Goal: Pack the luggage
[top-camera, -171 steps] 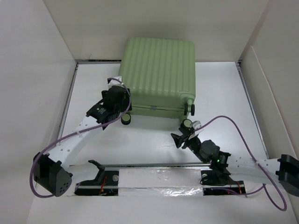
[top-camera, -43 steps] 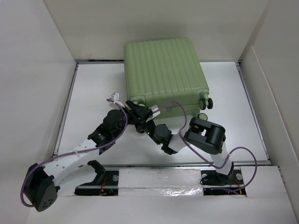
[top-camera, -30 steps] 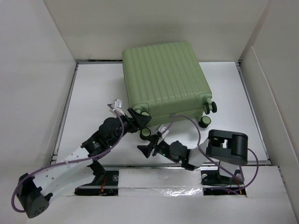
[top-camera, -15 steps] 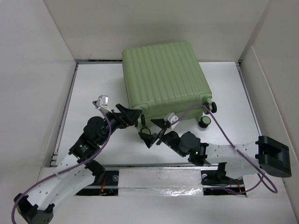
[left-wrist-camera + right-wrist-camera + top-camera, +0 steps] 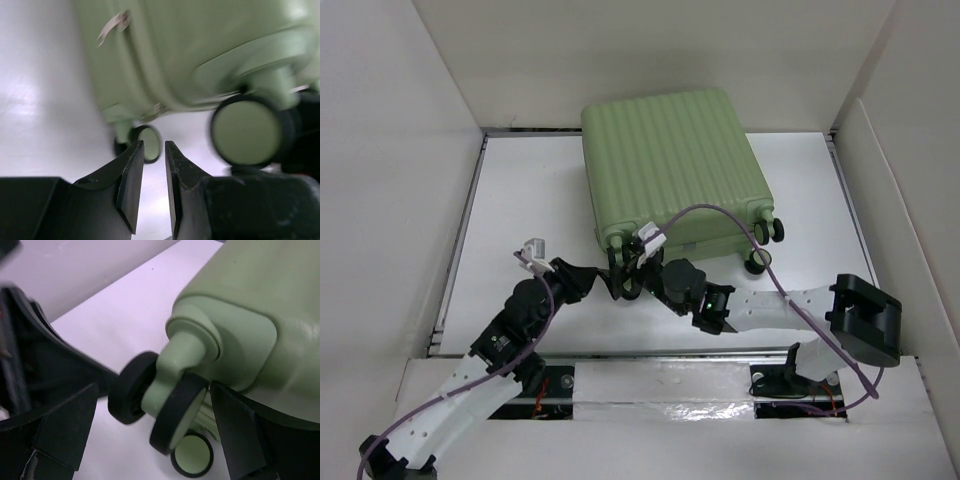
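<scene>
The luggage [image 5: 670,150] is a light-green ribbed suitcase lying closed at the back of the white table. My right gripper [image 5: 632,268] is at its near left corner. In the right wrist view the right gripper [image 5: 150,425] stands wide open, its jaws on either side of a black-and-green twin wheel [image 5: 177,412] without clamping it. My left gripper [image 5: 603,282] points at the same corner from the left. In the left wrist view the left gripper [image 5: 152,147] shows only a narrow slit with nothing in it, and a wheel [image 5: 247,131] sits just ahead on the right.
Two more wheels [image 5: 763,240] stick out at the suitcase's near right corner. White walls [image 5: 390,150] close in the table on three sides. A metal rail [image 5: 720,352] runs along the near edge. Purple cables [image 5: 720,215] loop over both arms.
The right gripper has moved up and left to straddle the near left wheel. The left gripper has drawn back slightly and narrowed its jaws from wide apart. The suitcase has turned and shifted to the right.
</scene>
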### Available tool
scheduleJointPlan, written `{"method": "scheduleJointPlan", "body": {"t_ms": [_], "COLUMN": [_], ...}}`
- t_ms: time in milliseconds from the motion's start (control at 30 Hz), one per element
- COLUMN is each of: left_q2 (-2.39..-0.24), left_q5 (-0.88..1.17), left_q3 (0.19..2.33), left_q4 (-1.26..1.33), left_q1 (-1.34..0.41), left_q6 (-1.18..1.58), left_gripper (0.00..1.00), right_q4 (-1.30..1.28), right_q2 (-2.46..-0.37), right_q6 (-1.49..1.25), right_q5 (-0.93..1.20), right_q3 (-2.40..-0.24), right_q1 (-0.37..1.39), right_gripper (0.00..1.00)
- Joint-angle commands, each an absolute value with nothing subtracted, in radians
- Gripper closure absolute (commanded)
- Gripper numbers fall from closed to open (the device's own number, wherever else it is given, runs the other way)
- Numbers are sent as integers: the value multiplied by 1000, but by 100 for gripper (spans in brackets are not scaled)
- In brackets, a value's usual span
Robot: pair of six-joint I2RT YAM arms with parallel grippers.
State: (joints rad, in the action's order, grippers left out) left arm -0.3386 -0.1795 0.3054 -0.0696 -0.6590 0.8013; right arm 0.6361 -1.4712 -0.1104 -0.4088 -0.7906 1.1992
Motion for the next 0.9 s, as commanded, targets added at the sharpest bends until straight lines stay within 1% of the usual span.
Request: {"method": "scheduleJointPlan", "body": {"t_ms": [0, 133, 167, 233, 267, 333, 367, 400, 433, 467, 533, 733, 867], "left_q2": [-360, -409, -449, -492, -535, -569, -593, -601, -606, -614, -646, -764, -819], "left_q5": [-166, -163, -147, -150, -159, -173, -173, -176, -184, -201, -206, -244, -261], "left_q3": [256, 221, 219, 213, 213, 210, 209, 198, 192, 187, 183, 236, 256], "left_q4": [-19, 86, 142, 192, 237, 274, 299, 311, 321, 342, 380, 448, 523], "left_q1": [-657, -657, -657, -684, -698, -724, -724, -724, -724, -724, -724, -724, -724], "left_q6": [785, 752, 744, 723, 713, 703, 693, 687, 683, 669, 649, 604, 568], "left_gripper": [79, 79, 79, 77, 75, 71, 69, 66, 60, 58, 56, 57, 60], "right_q4": [623, 569, 566, 574, 571, 540, 523, 523, 525, 529, 546, 555, 560], "right_q2": [-1491, -1540, -1548, -1551, -1548, -1537, -1531, -1523, -1510, -1502, -1491, -1506, -1506], "right_q6": [-127, -143, -146, -147, -140, -121, -112, -104, -89, -84, -75, -67, -74], "right_q5": [-474, -558, -586, -635, -650, -683, -680, -661, -652, -641, -614, -557, -552], "right_q3": [-868, -923, -928, -919, -914, -913, -911, -904, -897, -893, -884, -890, -876], "right_q1": [1189, 1189, 1189, 1189, 1189, 1189, 1175, 1175, 1166, 1166, 1157, 1157, 1157], "right_gripper": [2, 10, 19, 33, 50, 63, 84, 91, 95, 98, 99, 100, 100]}}
